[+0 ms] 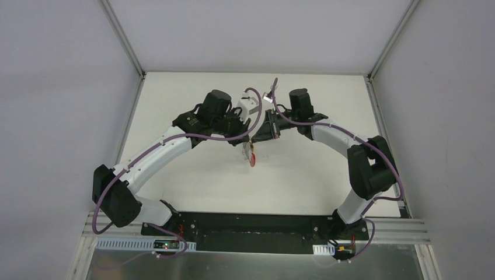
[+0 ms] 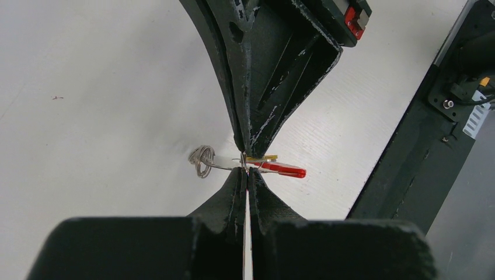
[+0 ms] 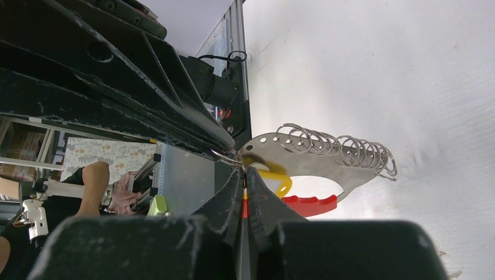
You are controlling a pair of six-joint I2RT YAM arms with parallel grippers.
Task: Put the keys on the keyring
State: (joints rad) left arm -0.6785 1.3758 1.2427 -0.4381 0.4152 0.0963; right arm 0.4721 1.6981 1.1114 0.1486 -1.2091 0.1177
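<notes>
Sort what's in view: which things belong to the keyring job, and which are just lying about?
Job: keys; red band; left gripper and right gripper, both shut on the bunch.
Not job: purple cables; person's arm in the background.

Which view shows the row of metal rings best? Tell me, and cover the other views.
Right wrist: the rings fan clearly along a grey curved plate above a red piece. Left wrist shows them edge-on, a small tangle. Top external shows the red piece and grey plate small, the rings only faintly.
</notes>
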